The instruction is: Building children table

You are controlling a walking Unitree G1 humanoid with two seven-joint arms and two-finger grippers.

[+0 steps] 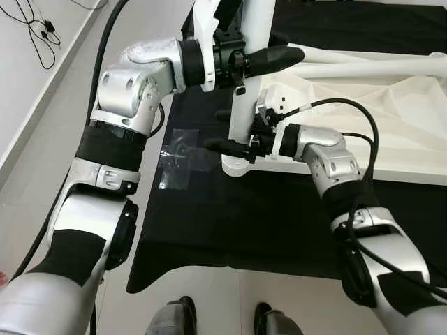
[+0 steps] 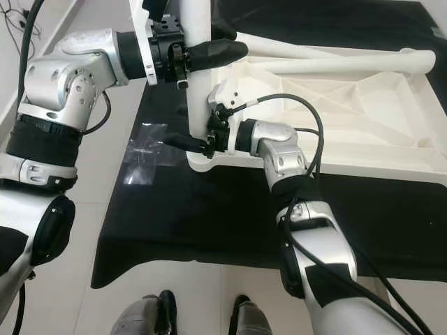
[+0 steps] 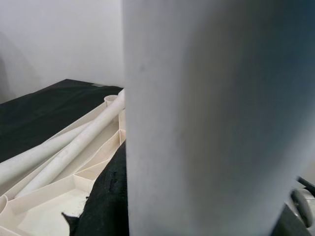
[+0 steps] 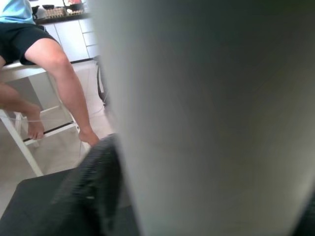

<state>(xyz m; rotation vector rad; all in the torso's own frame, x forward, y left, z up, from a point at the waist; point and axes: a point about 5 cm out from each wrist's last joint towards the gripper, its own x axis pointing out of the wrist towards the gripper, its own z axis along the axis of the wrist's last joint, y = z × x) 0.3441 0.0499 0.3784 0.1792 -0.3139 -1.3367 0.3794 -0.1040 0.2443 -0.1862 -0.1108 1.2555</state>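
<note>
White round plastic leg (image 1: 244,77) is held upright at upturned white tabletop (image 1: 391,118) corner, clamped by left gripper (image 1: 269,59) and right gripper (image 1: 227,146); seating/twisting judged next.

Pale tiled floor (image 1: 209,293), black mat (image 1: 230,230), white wall (image 3: 59,44), seated person (image 4: 44,64) on white stool (image 4: 19,132)

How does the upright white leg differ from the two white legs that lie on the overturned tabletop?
The upright leg stands vertical at the tabletop's near corner; the loose legs lie flat across its underside. The upright leg is clasped by both tools, the left tool high and the right tool near its base; the loose legs are untouched. All are white round tubes.
</note>
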